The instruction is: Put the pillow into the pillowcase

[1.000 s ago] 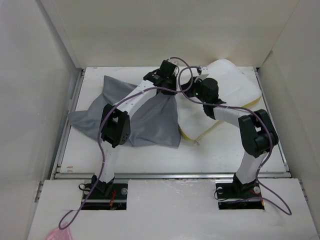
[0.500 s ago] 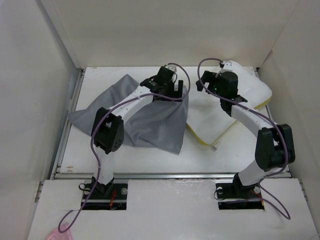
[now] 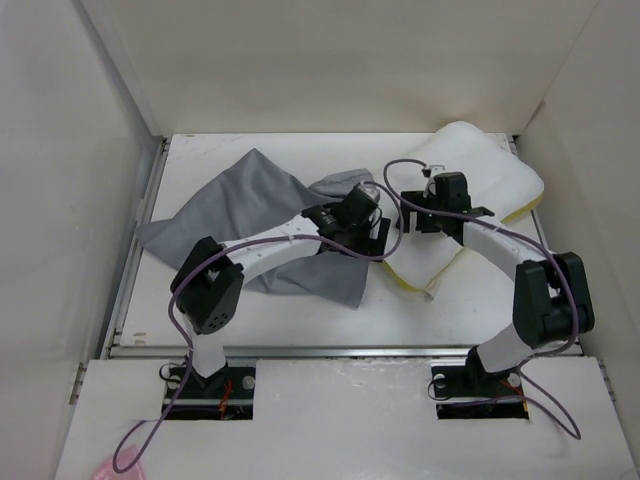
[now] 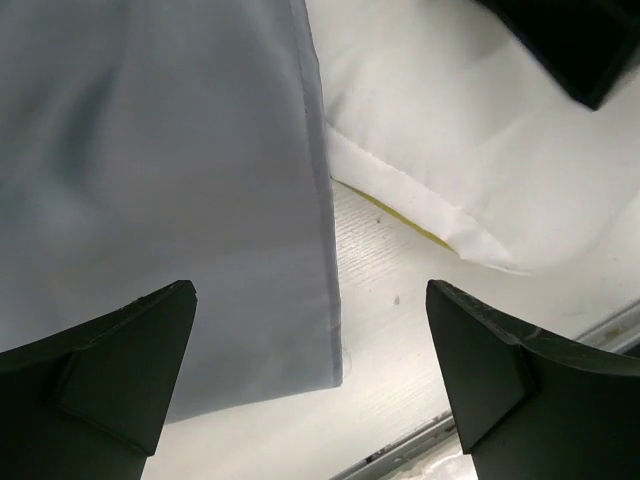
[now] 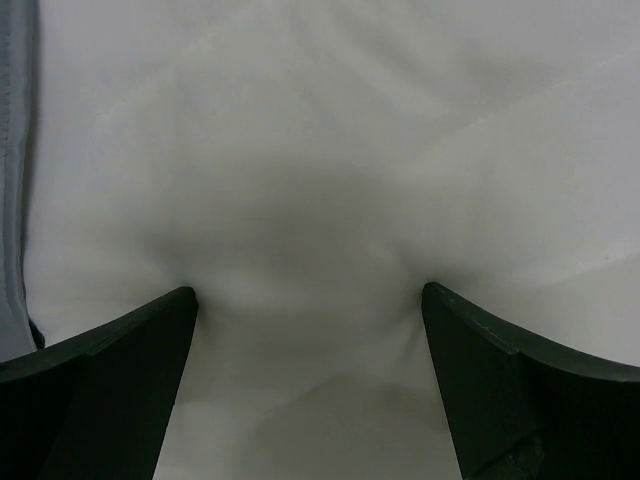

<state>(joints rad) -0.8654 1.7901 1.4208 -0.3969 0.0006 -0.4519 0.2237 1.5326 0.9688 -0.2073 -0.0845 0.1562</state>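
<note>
The grey pillowcase [image 3: 255, 215] lies crumpled on the left half of the table, a fold bunched at its far right. The white pillow [image 3: 475, 170] lies at the back right, its near corner showing a yellow band [image 4: 400, 212]. My left gripper [image 3: 375, 228] hovers open over the pillowcase's near right corner [image 4: 300, 330], holding nothing; the pillow [image 4: 470, 150] lies just beyond. My right gripper [image 3: 418, 215] is open, and its fingertips [image 5: 175, 305] press down into the pillow's soft top [image 5: 320, 150]. A sliver of pillowcase [image 5: 12, 150] shows at the left.
White walls close in the table on the left, back and right. A metal rail [image 3: 340, 350] runs along the near table edge. Both wrists are close together mid-table; part of the right arm [image 4: 575, 40] shows in the left wrist view.
Both grippers went from shut to open. The pillowcase's right edge was let go and slumped. Both wrists drew back from the far side toward mid-table, and the pillow shifted right.
</note>
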